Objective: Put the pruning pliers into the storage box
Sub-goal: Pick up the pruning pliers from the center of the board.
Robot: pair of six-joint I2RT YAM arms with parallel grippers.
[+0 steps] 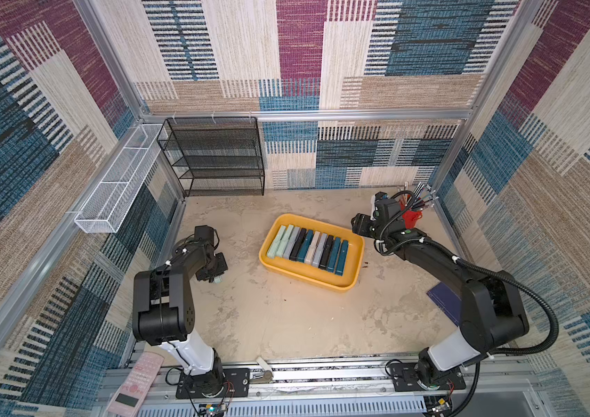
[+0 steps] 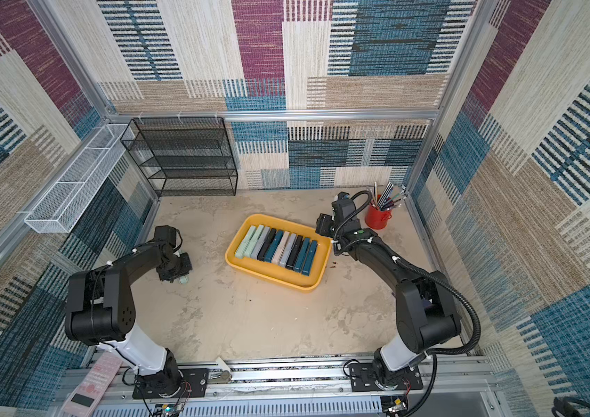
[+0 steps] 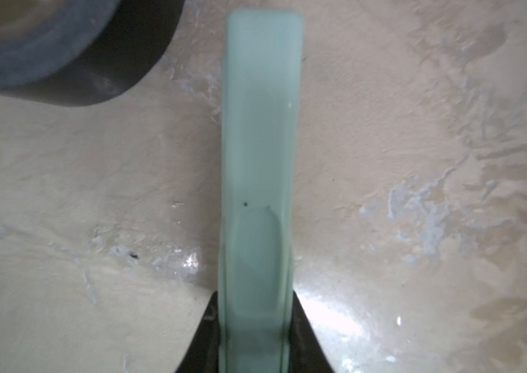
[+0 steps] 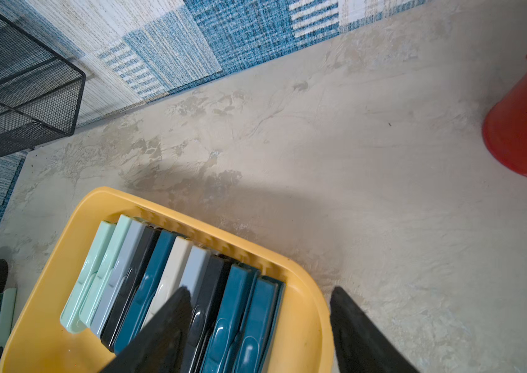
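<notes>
Left of the yellow tray, low over the table: left gripper has its two black fingers pressed flat against both long sides of one pale green pliers. No gap shows on either side, so it is clamped on the tool. From the wrist view I cannot tell whether the tool is resting on the table or is just above it. In both top views only a small pale green end shows under the gripper.

Black tape roll lies just beside the far end of the held tool, not touching it.

Row of pliers fills the tray, ten side by side: two pale green, grey, black, teal, cream, grey, black, two teal. A strip of bare tray floor shows along the near side.

Right gripper hangs above the far right corner of the tray, fingers spread wide, nothing between them.

Red cup with pens stands near the right gripper at the back right. Black mesh rack stands against the back wall and a white wire basket hangs on the left wall.
</notes>
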